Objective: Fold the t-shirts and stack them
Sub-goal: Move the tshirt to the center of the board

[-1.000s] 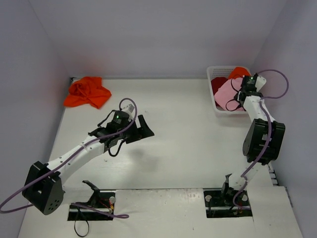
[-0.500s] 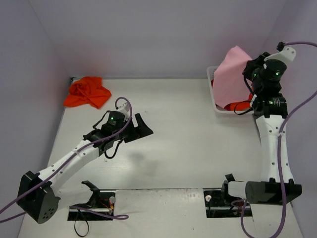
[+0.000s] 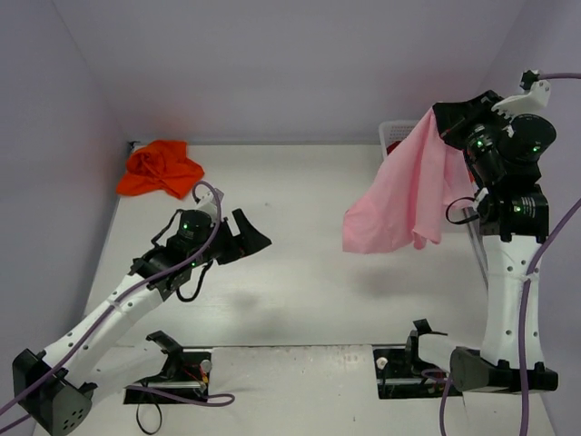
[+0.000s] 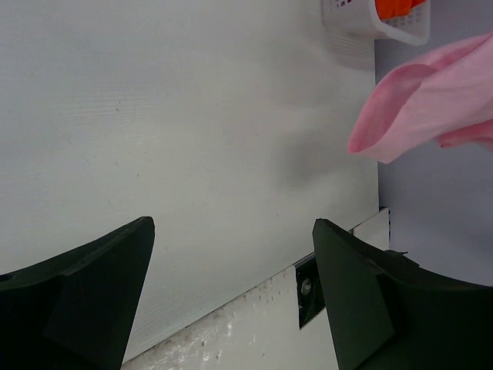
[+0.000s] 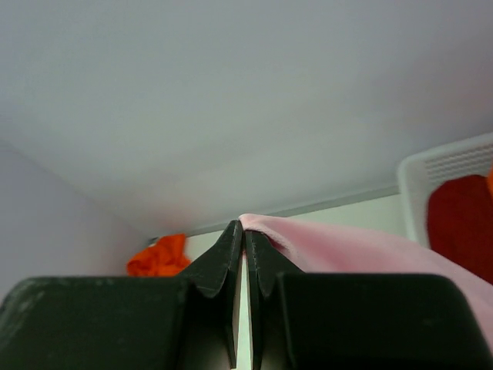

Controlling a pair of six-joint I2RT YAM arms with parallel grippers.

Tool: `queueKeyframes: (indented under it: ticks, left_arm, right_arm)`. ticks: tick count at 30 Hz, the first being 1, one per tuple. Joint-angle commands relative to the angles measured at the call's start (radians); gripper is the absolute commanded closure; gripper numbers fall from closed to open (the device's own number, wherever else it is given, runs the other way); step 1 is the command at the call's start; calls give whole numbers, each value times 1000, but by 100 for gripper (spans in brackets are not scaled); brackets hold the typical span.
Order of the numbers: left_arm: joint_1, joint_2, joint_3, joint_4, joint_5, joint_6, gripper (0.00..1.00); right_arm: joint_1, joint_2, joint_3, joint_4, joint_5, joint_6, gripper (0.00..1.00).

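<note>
the white table [image 3: 309,272] fills the scene. the light pink t-shirt [image 3: 404,195] hangs in the air above its right side, and the right gripper [image 5: 244,231] has its jaws clenched on the shirt's top edge. a crumpled orange t-shirt [image 3: 162,169] lies in the far left corner. the white basket [image 4: 350,23] holds a dark red t-shirt [image 5: 462,223]. the left gripper [image 3: 247,238] hovers over the table's left middle, jaws spread and empty.

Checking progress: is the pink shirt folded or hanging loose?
Hanging loose, not folded: the pink shirt drapes down in mid-air, pinched by the right gripper.
</note>
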Motion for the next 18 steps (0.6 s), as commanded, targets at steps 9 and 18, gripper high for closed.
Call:
queueKeyframes:
  ticks: [9, 18]
  left_arm:
    - [6, -57, 29, 1, -13, -46, 22]
    - [-13, -140, 29, 96, -7, -154, 21]
  right_arm:
    - [-2, -123, -53, 141, -338, 155, 100]
    - [9, -119, -135, 222, -390, 222, 100]
